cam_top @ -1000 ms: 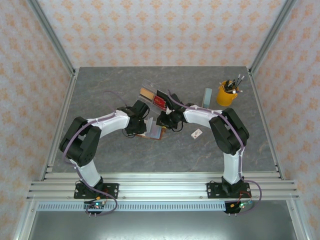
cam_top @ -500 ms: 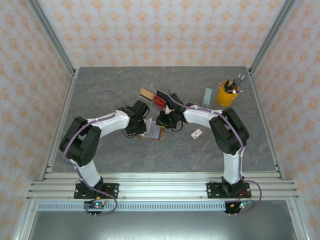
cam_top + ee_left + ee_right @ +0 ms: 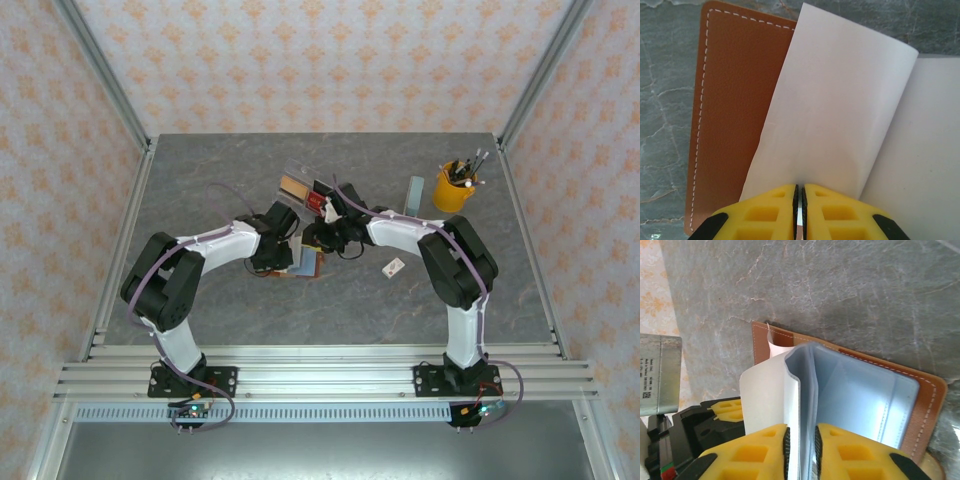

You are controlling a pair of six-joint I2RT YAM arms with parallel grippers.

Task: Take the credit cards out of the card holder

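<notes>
The brown leather card holder (image 3: 306, 263) lies open on the table between both arms. My left gripper (image 3: 799, 200) is shut on a pale inner leaf (image 3: 835, 110), and the brown cover (image 3: 735, 115) lies flat to its left. My right gripper (image 3: 800, 450) is shut on the upright blue-grey pocket leaves (image 3: 805, 390); the flat pocket page (image 3: 865, 395) beside them shows no card colour. In the top view both grippers (image 3: 287, 247) (image 3: 318, 240) meet over the holder. A tan credit card (image 3: 293, 187) and a red one (image 3: 318, 204) lie in the tray behind.
The clear acrylic tray (image 3: 298, 172) sits just behind the grippers. A small white tag (image 3: 393, 267) lies right of the holder. A yellow cup of pens (image 3: 455, 187) and a grey-blue strip (image 3: 414, 195) stand at the back right.
My right gripper has shifted a little to the left and away from me, drawing the pocket leaves up so the holder looks narrower from above. The left arm has barely moved.
</notes>
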